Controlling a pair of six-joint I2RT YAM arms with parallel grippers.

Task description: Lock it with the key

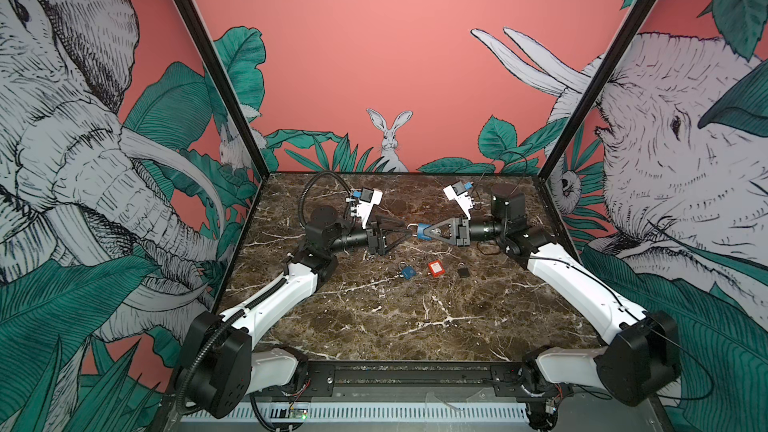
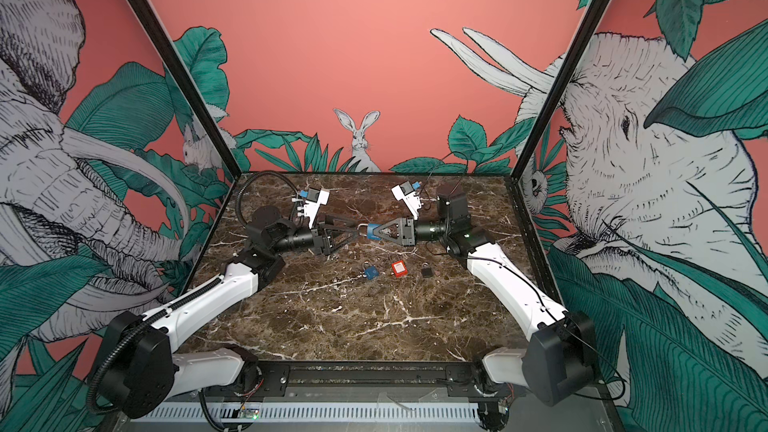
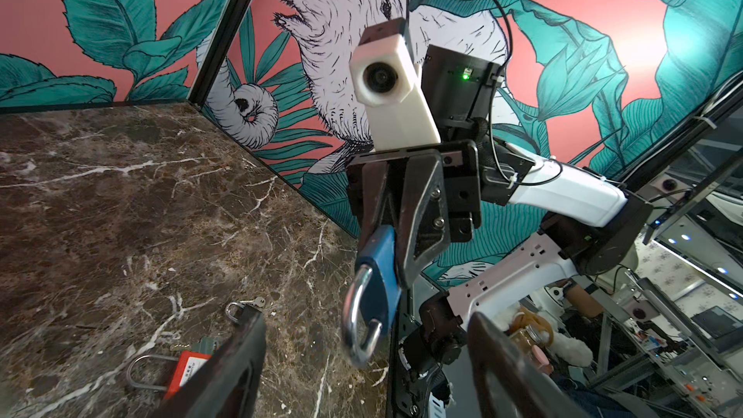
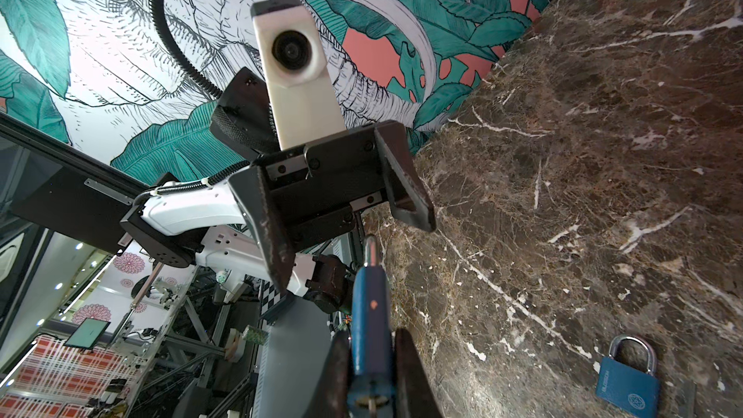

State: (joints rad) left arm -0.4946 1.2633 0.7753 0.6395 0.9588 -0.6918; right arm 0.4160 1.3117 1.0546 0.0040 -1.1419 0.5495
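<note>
My right gripper (image 1: 422, 231) (image 4: 372, 339) is shut on the body of a blue padlock (image 3: 378, 267) (image 4: 370, 307) and holds it above the table. Its silver shackle (image 3: 358, 323) points at my left gripper and looks swung open, with one end free. My left gripper (image 1: 409, 231) (image 3: 366, 317) is open, a finger on each side of the shackle, neither touching it. A thin metal piece sits in the brass keyway (image 4: 370, 402) at the bottom of the body. I cannot tell whether it is the key.
On the marble table (image 1: 374, 326), below the grippers, lie a second blue padlock (image 1: 408, 271) (image 4: 629, 384), a red padlock (image 1: 436, 268) (image 3: 189, 363) and a small black padlock (image 1: 463, 271) with a small key (image 3: 257, 301) beside it. Patterned walls enclose three sides.
</note>
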